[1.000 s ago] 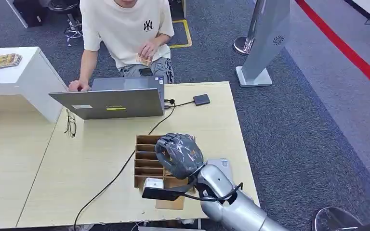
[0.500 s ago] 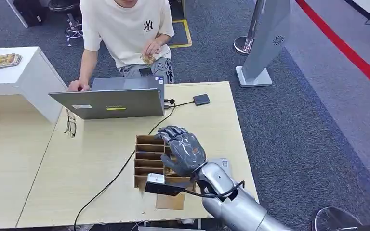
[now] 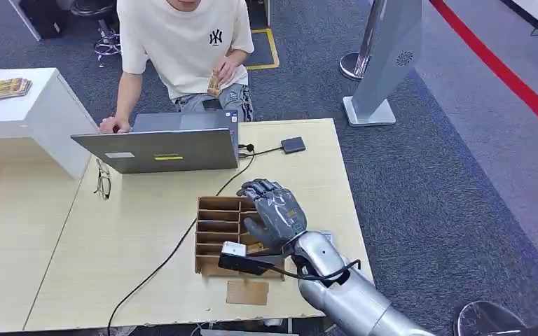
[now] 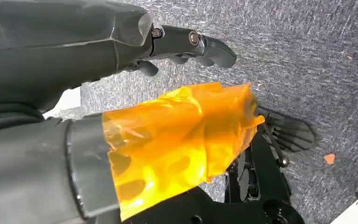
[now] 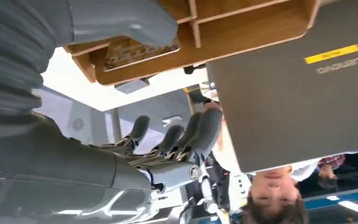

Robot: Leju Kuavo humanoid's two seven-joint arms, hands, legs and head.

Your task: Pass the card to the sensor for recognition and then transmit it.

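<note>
The pale wooden counter [image 3: 140,238] carries everything I work over. On it stands an open grey laptop [image 3: 161,143], with a person in a white T-shirt [image 3: 182,42] seated behind it, one hand on the laptop's edge and the other lifted at the chest holding a small patterned card [image 3: 214,82]. Nearer to me sits the brown wooden slotted box [image 3: 217,231], its narrow compartments stacked in a row. From my right wrist view, one compartment holds a patterned card [image 5: 137,50] lying flat; what the others hold I cannot tell. Beyond the laptop's corner, a small dark square sensor [image 3: 293,145] lies on the counter, with a black cable [image 3: 182,241] running from it across the top.

My right robot hand [image 3: 273,213] hovers at the box's right side, fingers spread and gripping nothing. A second ago it was curled over the box's middle; since then it has opened and moved right, and the person's hand has risen higher. My left robot hand [image 4: 121,93] hangs over grey carpet, fingers loosely apart, empty.
</note>
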